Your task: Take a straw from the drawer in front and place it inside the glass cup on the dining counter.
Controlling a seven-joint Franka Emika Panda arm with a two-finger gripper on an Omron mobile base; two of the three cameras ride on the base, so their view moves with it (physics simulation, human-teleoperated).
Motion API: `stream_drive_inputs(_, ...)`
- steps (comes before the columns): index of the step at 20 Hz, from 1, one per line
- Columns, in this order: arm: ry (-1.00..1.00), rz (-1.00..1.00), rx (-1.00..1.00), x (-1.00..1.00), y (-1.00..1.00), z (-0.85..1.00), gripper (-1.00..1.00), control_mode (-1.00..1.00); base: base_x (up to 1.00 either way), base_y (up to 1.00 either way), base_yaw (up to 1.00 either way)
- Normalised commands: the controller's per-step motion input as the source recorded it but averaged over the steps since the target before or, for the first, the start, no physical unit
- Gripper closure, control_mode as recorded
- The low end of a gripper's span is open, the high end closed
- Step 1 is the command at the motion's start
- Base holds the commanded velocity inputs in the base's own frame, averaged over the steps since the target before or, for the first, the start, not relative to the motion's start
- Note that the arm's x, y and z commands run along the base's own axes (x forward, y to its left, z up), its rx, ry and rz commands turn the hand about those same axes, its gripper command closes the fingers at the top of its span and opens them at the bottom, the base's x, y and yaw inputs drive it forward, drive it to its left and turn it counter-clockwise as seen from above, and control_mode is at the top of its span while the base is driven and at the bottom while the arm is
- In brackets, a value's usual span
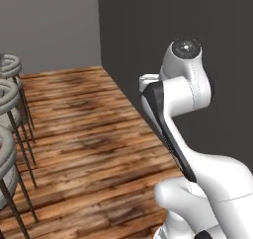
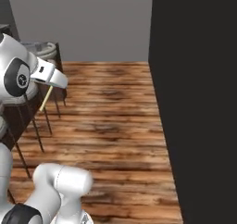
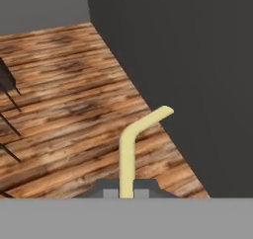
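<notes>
One straw (image 3: 129,154) is in play — a thin pale yellow stick whose bent top end angles off toward the dark wall (image 3: 188,60) in the hand view. The tool (image 3: 127,189) is clamped on the straw's lower end, its two dark finger tips pressed close on either side. In the right base view the same straw (image 2: 46,99) hangs slanting down from the white hand, above the wooden floor (image 2: 106,121), its lower end near the thin dark legs of the stools.

Three stools (image 1: 10,92) with curved grey backrests line the left edge of the left base view, one behind the other, each on thin dark legs.

The arm (image 1: 183,95) rises from the lower right of the left base view, folds at a dark-sided elbow and ends high up in a rounded white joint — the hand itself is turned away behind it there. In the right base view the wrist reaches from the left edge with the hand pointing down and to the right.

The floor is brown planking with dark knots. A tall, flat charcoal wall stands on the right, and a lighter grey wall (image 2: 92,19) closes the far end of the room.
</notes>
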Motion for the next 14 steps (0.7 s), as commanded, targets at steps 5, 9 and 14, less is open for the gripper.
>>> stream_drive_inputs(5, 0.00, 0.00, 0.00, 0.00, 0.00, 0.00, 1.00, 1.00, 1.00, -0.31, 0.27)
stream_drive_inputs(9, 0.00, 0.00, 0.00, 0.00, 0.00, 0.00, 1.00, 1.00, 1.00, -0.15, 0.15)
stream_drive_inputs(14, 0.00, 0.00, 0.00, 0.00, 0.00, 0.00, 1.00, 1.00, 1.00, -0.12, 0.11)
